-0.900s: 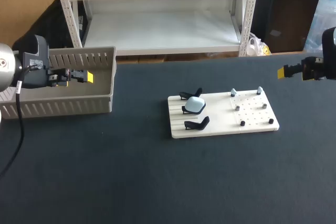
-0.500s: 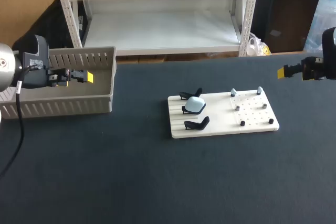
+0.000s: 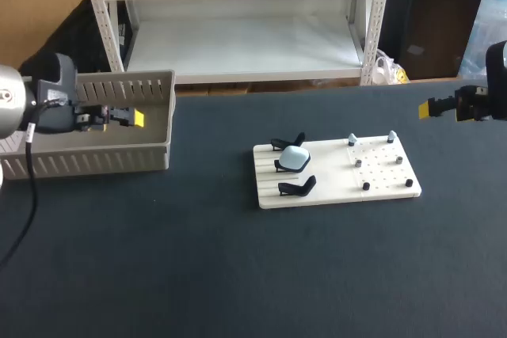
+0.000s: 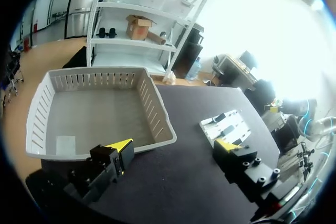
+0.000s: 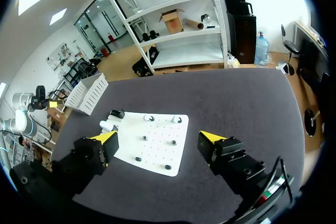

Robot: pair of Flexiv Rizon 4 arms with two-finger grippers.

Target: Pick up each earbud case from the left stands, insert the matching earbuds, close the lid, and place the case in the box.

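- Our left end effector (image 3: 136, 119) (image 4: 173, 148) hangs over the box (image 3: 95, 162) (image 4: 157, 111) at the left of the bench (image 3: 238, 275). Its 2 yellow-tipped fingers are spread wide and grip nothing.
- In the left wrist view the box, pale grey with slatted walls, lies just ahead of those fingers.
- Our right end effector (image 3: 428, 108) (image 5: 158, 139) hangs above the bench's far right side. Its fingers are likewise spread, with nothing pinched between them.
- A white board (image 3: 341, 173) (image 5: 157, 153) lies flat near the bench's middle, well apart from the box and from both end effectors.
- On the board's left half we see 3 black stands (image 3: 297, 187) in a row from far to near.
- The earbud case (image 3: 295, 158) (image 5: 106, 125), pale blue, sits on the middle stand.
- The board's right half carries small black pegs (image 3: 366, 186).
- 2 small pale pieces (image 3: 352, 141) stand at that half's far edge. We cannot tell whether they are earbuds.
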